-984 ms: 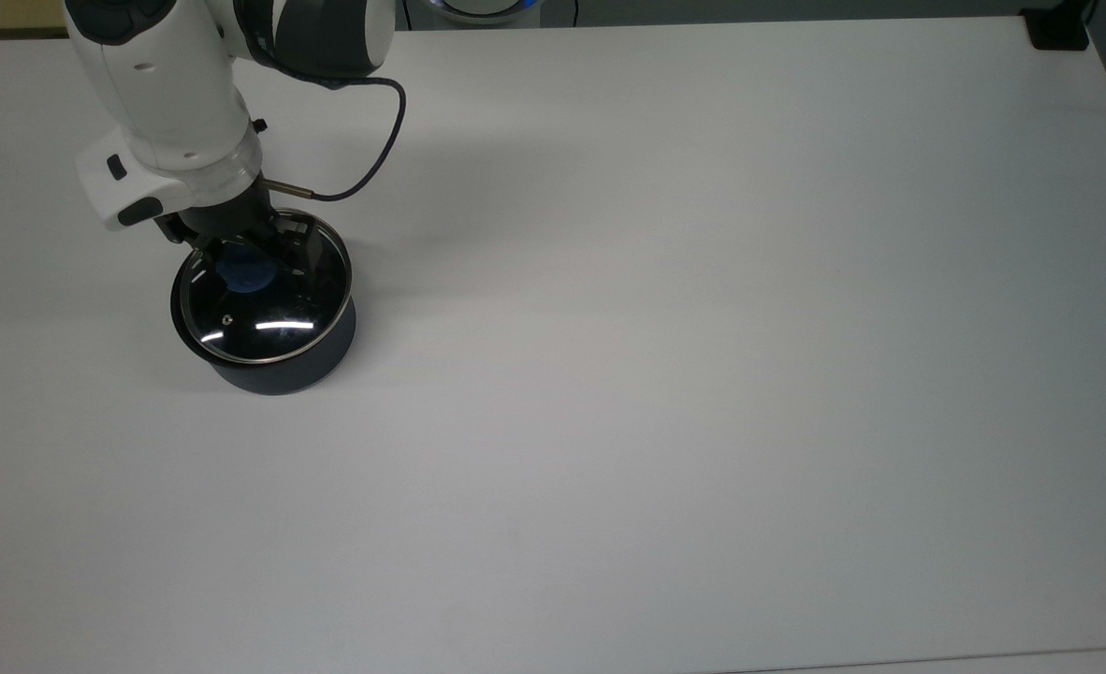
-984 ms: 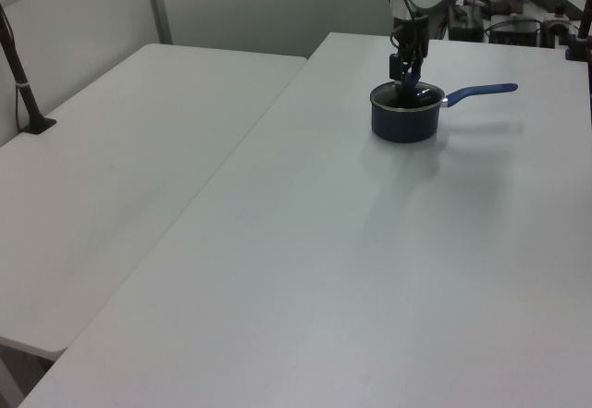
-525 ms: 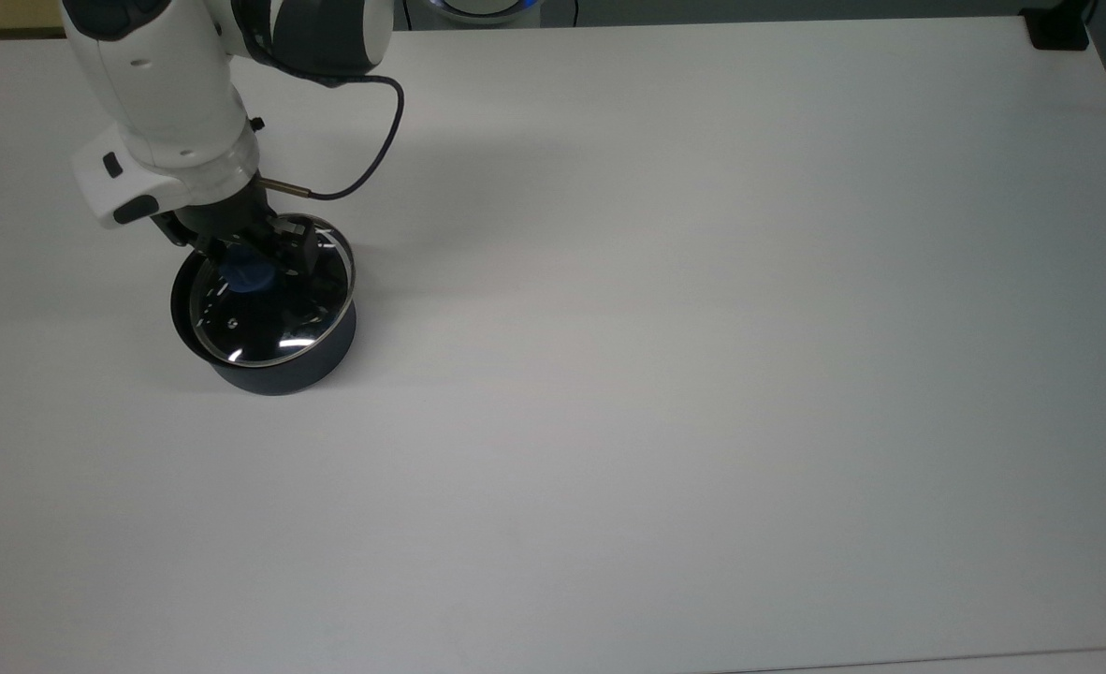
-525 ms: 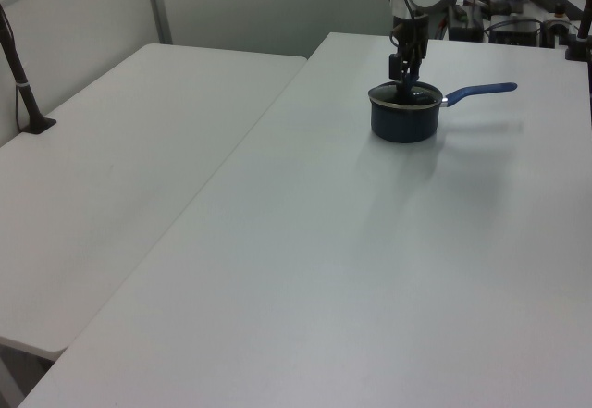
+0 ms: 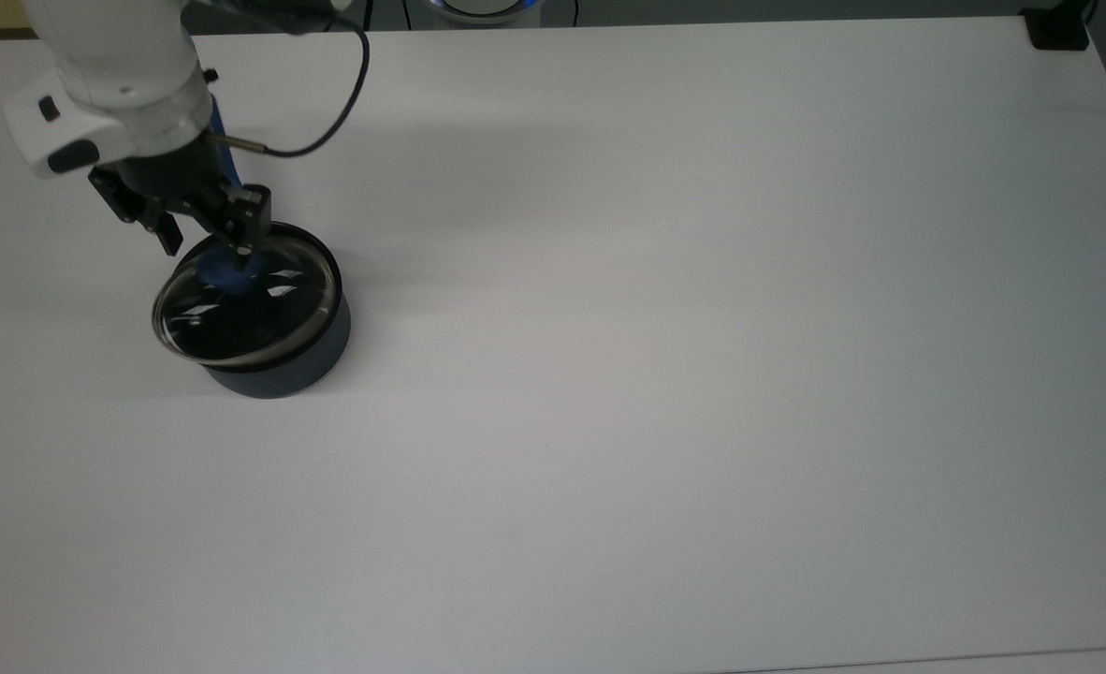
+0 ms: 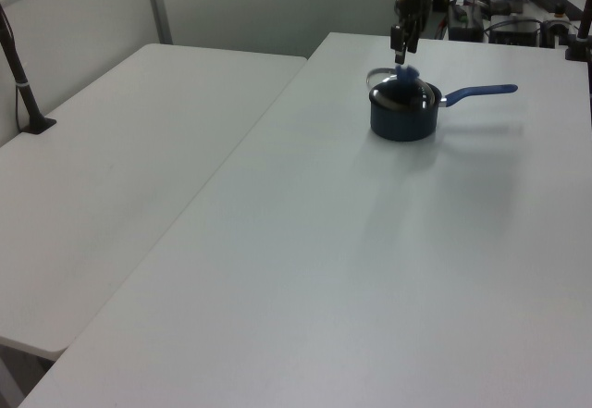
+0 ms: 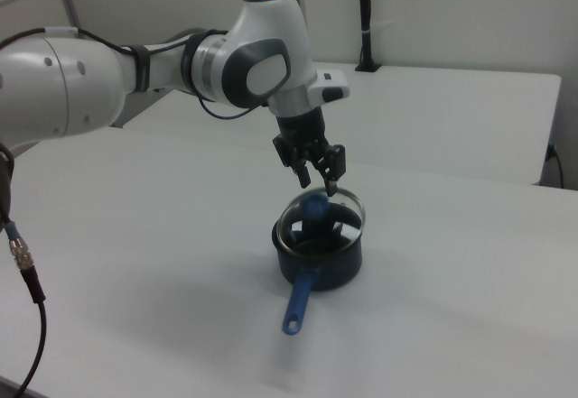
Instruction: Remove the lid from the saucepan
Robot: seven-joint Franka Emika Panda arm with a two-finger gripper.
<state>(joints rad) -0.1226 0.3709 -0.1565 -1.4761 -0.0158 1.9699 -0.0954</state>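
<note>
The dark navy saucepan (image 5: 277, 370) (image 6: 401, 123) (image 7: 336, 270) stands on the white table at the top view's left. Its blue handle (image 6: 481, 91) (image 7: 298, 303) points toward the left view's right. The glass lid (image 5: 254, 314) (image 7: 339, 222) lies tilted and askew on the saucepan's rim, overhanging toward the top view's left. The lid's blue knob (image 5: 225, 271) (image 6: 407, 75) (image 7: 314, 207) sticks up. My gripper (image 5: 207, 241) (image 6: 401, 49) (image 7: 318, 180) hangs just above the knob, open, with nothing between its fingers.
The white table (image 5: 703, 328) stretches wide toward the top view's right. A second white table (image 6: 120, 177) adjoins it on the left view's left. A black cable (image 5: 347, 84) loops from my wrist. Equipment stands beyond the table's far edge (image 6: 518, 1).
The gripper has risen off the knob and moved toward the top view's upper left. The lid has slid toward the top view's left and now sits tilted on the rim.
</note>
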